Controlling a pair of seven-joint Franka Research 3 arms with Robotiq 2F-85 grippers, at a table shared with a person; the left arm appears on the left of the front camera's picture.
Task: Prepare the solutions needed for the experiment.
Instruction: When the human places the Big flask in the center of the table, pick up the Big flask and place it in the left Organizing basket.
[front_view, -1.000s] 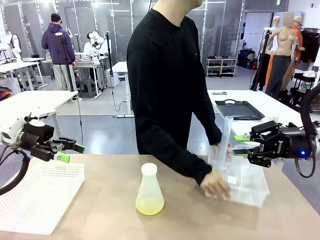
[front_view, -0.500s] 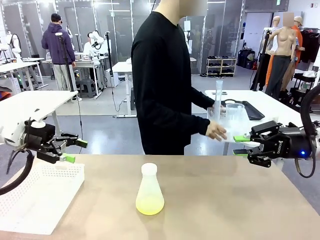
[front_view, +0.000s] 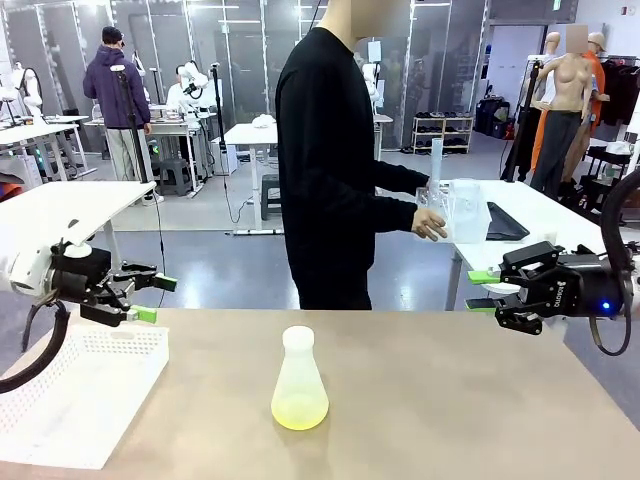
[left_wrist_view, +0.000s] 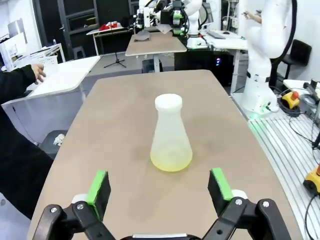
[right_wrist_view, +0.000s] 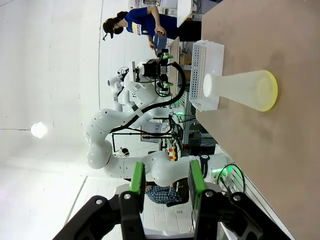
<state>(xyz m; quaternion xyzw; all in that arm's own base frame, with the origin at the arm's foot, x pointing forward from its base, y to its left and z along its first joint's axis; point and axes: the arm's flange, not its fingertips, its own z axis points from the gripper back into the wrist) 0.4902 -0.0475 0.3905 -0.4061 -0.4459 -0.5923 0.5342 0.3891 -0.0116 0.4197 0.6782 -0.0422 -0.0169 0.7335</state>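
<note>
You see the flask (front_view: 299, 380) upright near the middle of the tabletop (front_view: 450, 400), capped, with a shallow yellow layer of solution (front_view: 299, 410) at its base. The left claw (front_view: 153, 298) hovers open above the white basket (front_view: 80, 390), whose left side is cut off. The right claw (front_view: 482, 291) hangs open, empty, beyond the right edge. The person's hand (front_view: 431, 226) holds a clear bin (front_view: 465, 210); its contents are hard to make out.

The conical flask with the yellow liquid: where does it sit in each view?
Front view: conical flask stands mid-table, low centre.
Left wrist view: centre, beyond the open left gripper.
Right wrist view: upper right, lying sideways in the picture.
Shared landmark: white basket, beside the flask in front and right wrist views.
</note>
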